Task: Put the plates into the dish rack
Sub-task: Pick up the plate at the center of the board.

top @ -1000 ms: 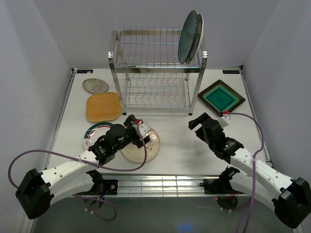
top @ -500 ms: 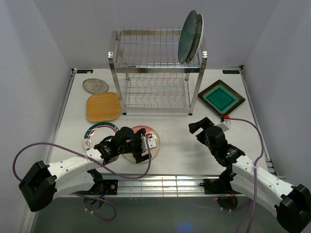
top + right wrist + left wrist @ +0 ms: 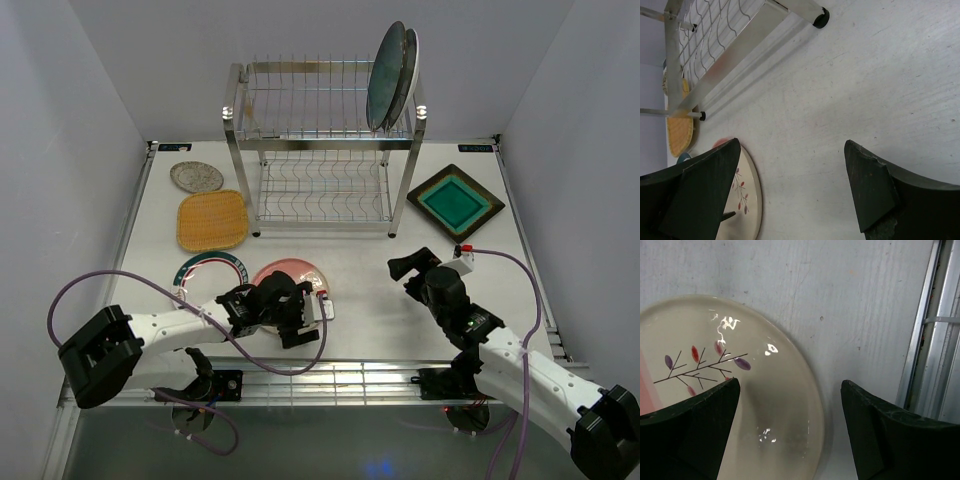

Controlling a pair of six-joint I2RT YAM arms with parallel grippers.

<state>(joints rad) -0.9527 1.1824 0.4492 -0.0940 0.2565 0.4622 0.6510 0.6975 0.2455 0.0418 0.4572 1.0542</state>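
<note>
The pink-cream plate with a twig pattern lies flat on the table near the front. My left gripper is open and hangs low over its near edge. In the left wrist view the plate's rim lies between the spread jaws of the left gripper, touching neither. My right gripper is open and empty to the plate's right, over bare table. The dish rack stands at the back. A dark blue-grey plate and a paler plate stand upright in its top tier.
A green-rimmed white plate, a yellow woven square plate and a small silver-grey plate lie left of the rack. The brown square plate with teal centre lies to its right. A metal rail runs along the front edge.
My left gripper has moved nearer and lower, from above the pink-cream plate's far side to its near edge, still open. My right gripper has drifted slightly nearer.
</note>
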